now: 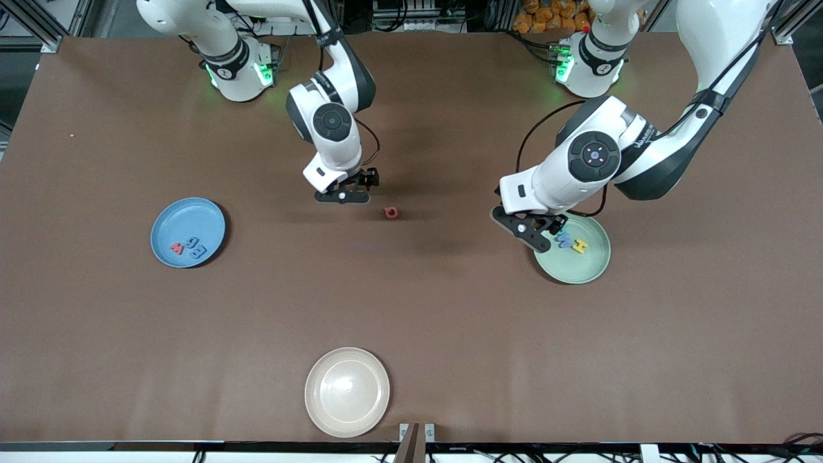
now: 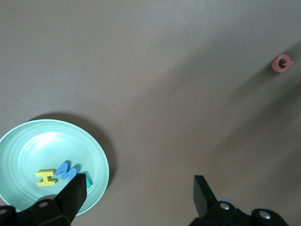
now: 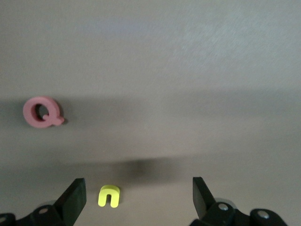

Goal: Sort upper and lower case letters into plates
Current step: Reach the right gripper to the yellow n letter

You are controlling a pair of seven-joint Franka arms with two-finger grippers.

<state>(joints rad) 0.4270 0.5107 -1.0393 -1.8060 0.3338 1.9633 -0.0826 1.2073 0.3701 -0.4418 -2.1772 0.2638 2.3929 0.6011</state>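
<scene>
The right claw (image 1: 343, 195) hung at upper centre of the front view, fingers apart and empty, over a yellow n (image 3: 109, 196) on the bench (image 1: 450, 321), with a red Q (image 1: 391, 212) just beside. The left claw (image 1: 537, 231), fingers also apart and empty, hung over the rim of the mint plate (image 1: 588, 273) holding three letters (image 1: 572, 243). The blue plate (image 1: 168, 226), at left of that frame, held another three letters (image 1: 189, 248)
</scene>
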